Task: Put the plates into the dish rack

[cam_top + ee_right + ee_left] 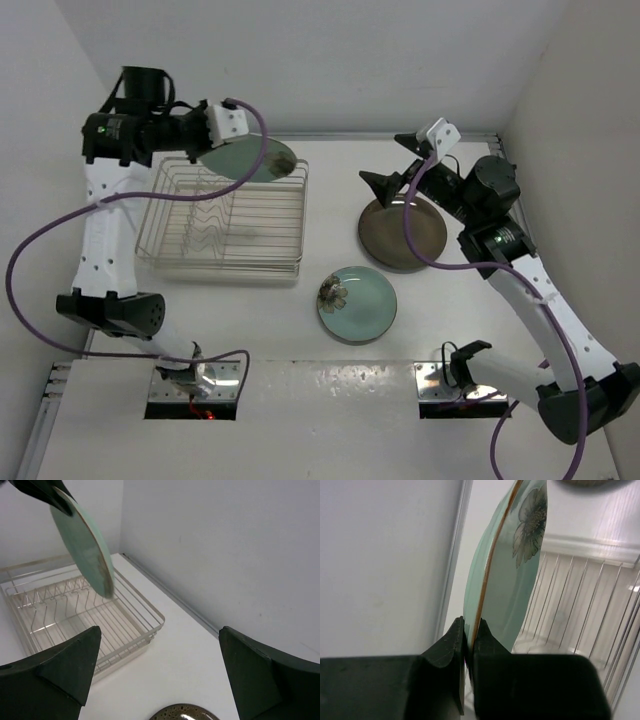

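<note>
My left gripper (208, 150) is shut on the rim of a pale mint-green plate (250, 158) with a dark flower mark. It holds the plate tilted in the air over the far right part of the silvery wire dish rack (300, 215). In the left wrist view the jaws (469, 630) pinch the plate (510, 580) edge-on above the rack's wires (580, 615). A second mint-green plate (357, 303) lies flat on the table. My right gripper (392, 172) is open and empty above the far edge of the dark brown plate (403, 235).
White walls close in the table at the back, left and right. The left arm stands close to the left wall. Purple cables (60, 235) loop off both arms. The right wrist view shows the rack (75, 615), the held plate (82, 545) and the brown plate's edge (187, 713).
</note>
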`<act>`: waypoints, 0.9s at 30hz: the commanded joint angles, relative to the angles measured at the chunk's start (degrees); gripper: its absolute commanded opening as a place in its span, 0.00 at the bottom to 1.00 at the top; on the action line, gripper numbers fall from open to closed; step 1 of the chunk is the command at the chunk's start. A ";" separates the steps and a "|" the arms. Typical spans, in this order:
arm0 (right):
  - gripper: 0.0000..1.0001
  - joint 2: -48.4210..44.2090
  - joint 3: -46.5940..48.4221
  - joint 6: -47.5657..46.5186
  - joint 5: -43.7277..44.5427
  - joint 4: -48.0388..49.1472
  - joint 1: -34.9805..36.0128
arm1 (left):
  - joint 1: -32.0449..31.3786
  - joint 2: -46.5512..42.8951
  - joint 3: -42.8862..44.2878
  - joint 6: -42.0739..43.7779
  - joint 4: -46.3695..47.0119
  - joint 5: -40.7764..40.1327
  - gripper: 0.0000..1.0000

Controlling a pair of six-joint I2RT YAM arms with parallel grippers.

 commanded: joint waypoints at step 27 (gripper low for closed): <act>1.00 11.29 2.93 3.67 3.32 3.14 2.94 | 26.99 13.84 -0.46 29.42 -6.33 22.39 0.00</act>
